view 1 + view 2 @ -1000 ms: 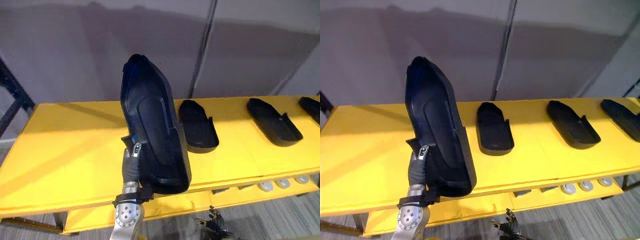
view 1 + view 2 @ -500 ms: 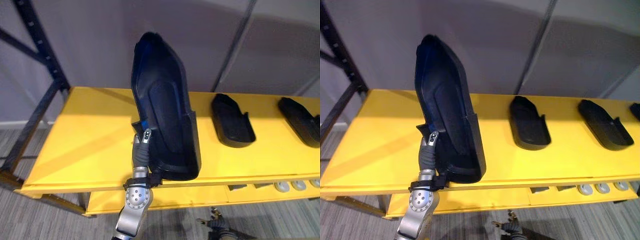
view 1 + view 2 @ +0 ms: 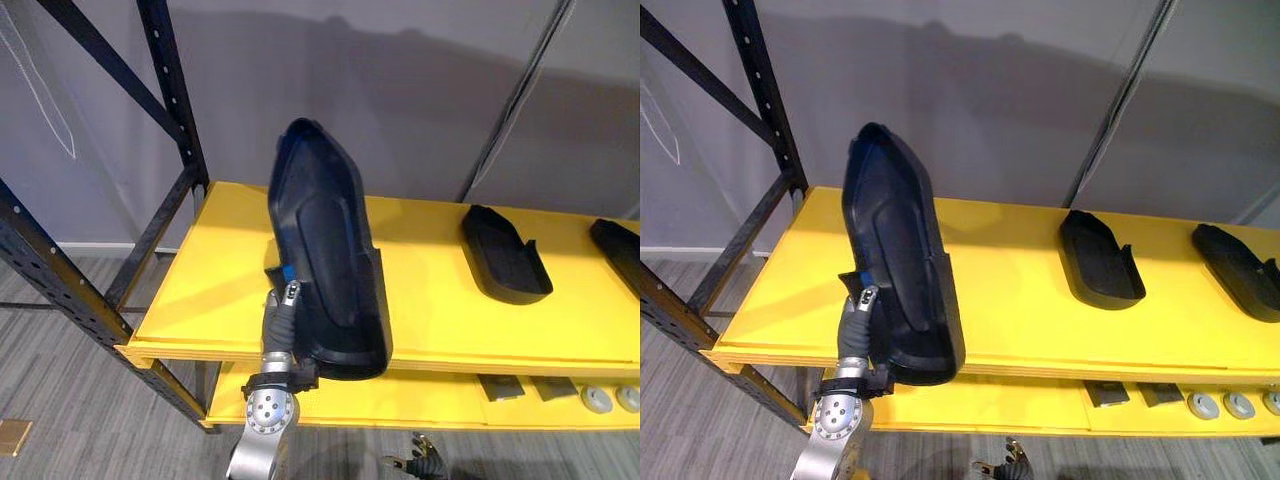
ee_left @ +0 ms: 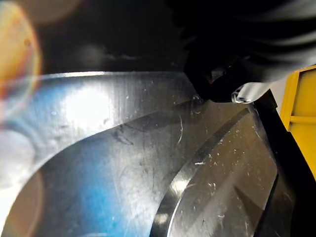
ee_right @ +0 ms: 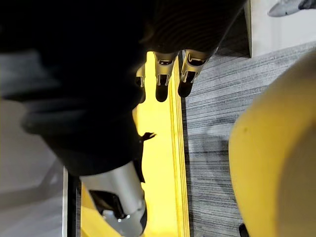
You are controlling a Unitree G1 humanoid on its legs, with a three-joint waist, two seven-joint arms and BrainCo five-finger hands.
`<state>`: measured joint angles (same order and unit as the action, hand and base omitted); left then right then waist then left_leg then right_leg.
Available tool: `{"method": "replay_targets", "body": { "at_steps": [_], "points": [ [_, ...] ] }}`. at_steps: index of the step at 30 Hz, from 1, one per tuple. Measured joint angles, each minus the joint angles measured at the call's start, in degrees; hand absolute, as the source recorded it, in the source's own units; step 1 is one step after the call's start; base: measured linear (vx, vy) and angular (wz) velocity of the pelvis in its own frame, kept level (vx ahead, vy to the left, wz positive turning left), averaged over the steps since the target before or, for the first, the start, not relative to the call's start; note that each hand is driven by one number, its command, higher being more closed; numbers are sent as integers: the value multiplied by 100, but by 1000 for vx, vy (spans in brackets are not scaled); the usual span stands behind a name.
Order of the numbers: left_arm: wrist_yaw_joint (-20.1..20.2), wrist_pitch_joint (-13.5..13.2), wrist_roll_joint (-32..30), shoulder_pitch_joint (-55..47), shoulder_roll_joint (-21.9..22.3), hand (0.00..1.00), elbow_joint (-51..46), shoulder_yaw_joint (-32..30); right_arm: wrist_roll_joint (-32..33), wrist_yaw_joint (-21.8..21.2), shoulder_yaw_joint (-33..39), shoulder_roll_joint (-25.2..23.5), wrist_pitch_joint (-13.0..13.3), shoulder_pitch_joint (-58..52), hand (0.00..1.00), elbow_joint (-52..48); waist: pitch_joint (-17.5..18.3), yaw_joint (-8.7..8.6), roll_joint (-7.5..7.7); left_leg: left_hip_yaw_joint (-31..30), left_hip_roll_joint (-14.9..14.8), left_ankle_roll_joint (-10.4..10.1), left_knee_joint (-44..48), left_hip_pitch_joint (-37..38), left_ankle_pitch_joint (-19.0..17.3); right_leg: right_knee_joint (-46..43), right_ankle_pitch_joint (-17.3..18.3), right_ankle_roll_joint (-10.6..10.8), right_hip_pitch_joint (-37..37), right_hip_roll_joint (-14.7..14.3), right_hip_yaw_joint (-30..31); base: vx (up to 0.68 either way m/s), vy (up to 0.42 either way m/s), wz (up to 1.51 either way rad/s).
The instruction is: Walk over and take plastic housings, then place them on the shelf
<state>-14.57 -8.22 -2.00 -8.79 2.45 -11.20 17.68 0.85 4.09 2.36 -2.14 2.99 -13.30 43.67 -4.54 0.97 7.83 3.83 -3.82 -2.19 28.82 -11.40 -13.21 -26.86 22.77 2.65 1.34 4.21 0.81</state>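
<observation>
Left hand (image 3: 284, 305) grips the black housing (image 3: 325, 260) upright at centre frame, over the yellow shelf (image 3: 210, 300); right hand (image 5: 162, 74) hangs slack, empty.

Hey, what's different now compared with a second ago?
The camera has swung toward the left end of the shelf, bringing the black rack upright into view; the view shifted, not the parts. The left hand still grips the black housing upright. The lying housings have not moved on the shelf, and the right hand still hangs low, fingers relaxed.
</observation>
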Motion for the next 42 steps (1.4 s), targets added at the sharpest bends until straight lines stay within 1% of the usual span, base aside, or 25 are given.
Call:
{"method": "replay_targets", "body": {
  "at_steps": [2,4,6,8,10,11,12,13,14,15,17,18,19,20,21,23,24,25,27,29,32,33,37,38,42],
  "points": [
    [6,2,-50,-1,1,100,0,-33,50,0,-2,-24,1,3,0,0,9,4,2,30,-38,0,-51,56,1,163,-80,3,92,-39,23,102,14,-7],
    [6,4,-56,-2,1,100,-4,-58,65,-1,-4,-44,2,23,0,-2,74,13,-20,109,-123,0,-153,79,16,323,-221,-47,97,-89,119,79,30,-22],
    [14,15,-56,-11,2,100,-3,-107,60,-2,-8,-66,2,16,0,1,102,62,-34,315,-235,-6,-383,294,68,549,-484,-45,180,-164,335,63,55,-48],
    [40,27,-59,-18,3,100,-4,-206,59,-2,-7,-66,2,-6,0,4,137,59,-55,439,-315,-14,-549,463,109,685,-676,-75,244,-213,424,35,52,-47],
    [95,98,-154,19,2,100,-3,-487,49,-11,-10,-59,2,-26,0,24,204,-7,-53,618,-357,-19,-877,658,241,876,-915,-68,265,-242,531,0,31,-40],
    [103,131,-206,42,-4,100,7,-565,40,-20,-10,-58,2,-31,0,47,219,-19,-58,660,-365,-22,-947,686,280,924,-973,-73,260,-248,554,-23,22,-34],
    [99,210,-306,139,-18,100,97,-720,26,-43,-9,-48,1,-49,0,123,260,-13,-86,719,-390,-22,-1075,724,348,1043,-1100,-66,251,-280,662,-37,7,-26],
    [89,324,-395,314,-58,100,230,-898,-3,-87,-4,-45,2,-54,0,169,262,-20,-94,748,-392,-30,-1219,776,428,1126,-1188,-130,254,-290,663,-45,-1,-23],
    [86,362,-396,419,-95,100,329,-981,-39,-103,-8,-42,2,-50,0,185,268,-28,-104,767,-389,-25,-1284,793,474,1165,-1219,-120,248,-291,665,-65,-19,-14],
    [45,469,-395,635,-176,100,516,-1125,-77,-139,-8,-35,2,-46,0,200,268,-28,-109,794,-375,-27,-1420,850,563,1220,-1273,-119,255,-290,677,-83,-36,-9],
    [-19,587,-396,960,-305,100,861,-1312,-96,-201,-9,-12,8,-38,0,239,318,-78,-126,778,-326,-22,-1645,880,706,1254,-1297,-128,220,-287,694,-102,-46,1],
    [-34,631,-394,1217,-398,100,1214,-1487,-108,-230,-9,18,7,27,0,324,334,-108,-152,795,-267,-24,-1922,991,913,1317,-1346,-136,184,-248,692,-116,-45,0],
    [-88,741,-420,1424,-481,100,1544,-1682,-125,-271,-16,63,7,70,0,372,369,-174,-214,828,-231,-21,-2267,1108,1134,1441,-1426,-110,187,-242,700,-115,-40,-6],
    [-118,785,-439,1525,-528,100,1699,-1767,-126,-297,-17,87,8,82,0,383,372,-199,-241,847,-215,-29,-2429,1155,1236,1492,-1453,-115,176,-240,722,-116,-29,-12],
    [-143,873,-443,1741,-623,100,2014,-1945,-127,-334,-21,146,8,149,0,414,371,-253,-262,870,-176,-32,-2738,1249,1430,1602,-1494,-141,169,-239,785,-136,-13,-10],
    [-149,1016,-441,2042,-807,100,2498,-2094,-132,-369,-19,245,6,225,0,487,349,-350,-309,875,-116,-31,-3184,1358,1718,1773,-1497,-143,164,-216,795,-178,0,-3],
    [-143,1097,-446,2221,-894,100,2789,-2117,-128,-393,-2,308,7,245,0,484,292,-374,-382,842,-102,-83,-3406,1436,1858,1827,-1535,-100,171,-243,788,-195,7,-2],
    [-140,1140,-454,2296,-930,100,2932,-2140,-128,-413,-3,352,7,255,0,477,269,-379,-411,843,-111,-89,-3409,1443,1872,1835,-1552,-88,170,-257,793,-198,4,-5],
    [-101,1257,-483,2523,-1010,100,3447,-2187,-128,-449,-3,474,6,281,0,480,249,-461,-487,780,-116,-99,-3412,1473,1884,1847,-1551,-69,186,-283,793,-199,1,-2],
    [-92,1350,-490,2764,-1111,100,3769,-2197,-128,-463,-2,500,5,311,0,485,200,-502,-483,695,-109,-100,-3412,1455,1885,1864,-1522,-46,174,-304,801,-126,7,-1],
    [-89,1377,-498,3042,-1231,100,4194,-2199,-127,-477,3,505,10,316,0,487,166,-529,-495,691,-107,-99,-3412,1423,1884,1940,-1524,-42,175,-315,813,-75,13,-2],
    [-81,1391,-512,3182,-1259,0,4365,-2238,-127,-485,2,503,15,327,0,488,158,-549,-478,682,-101,-99,-3411,1379,1883,1983,-1524,-43,164,-315,820,-9,29,3],
    [-80,1423,-557,3541,-1359,0,4775,-2351,-127,-509,20,499,27,389,0,575,162,-587,-444,634,-9,-100,-3403,1307,1886,2042,-1553,-78,131,-284,955,42,32,2],
    [-86,1425,-627,3646,-1373,0,4868,-2412,-127,-524,42,494,29,439,0,656,163,-586,-436,634,8,-70,-3385,1308,1897,2040,-1576,-65,131,-270,959,99,28,1],
    [-133,1441,-724,3993,-1487,0,5095,-2571,-127,-534,95,468,40,518,0,771,136,-610,-390,568,22,-54,-3380,1309,1904,2092,-1588,-86,176,-265,959,109,9,1]
  ]
}}
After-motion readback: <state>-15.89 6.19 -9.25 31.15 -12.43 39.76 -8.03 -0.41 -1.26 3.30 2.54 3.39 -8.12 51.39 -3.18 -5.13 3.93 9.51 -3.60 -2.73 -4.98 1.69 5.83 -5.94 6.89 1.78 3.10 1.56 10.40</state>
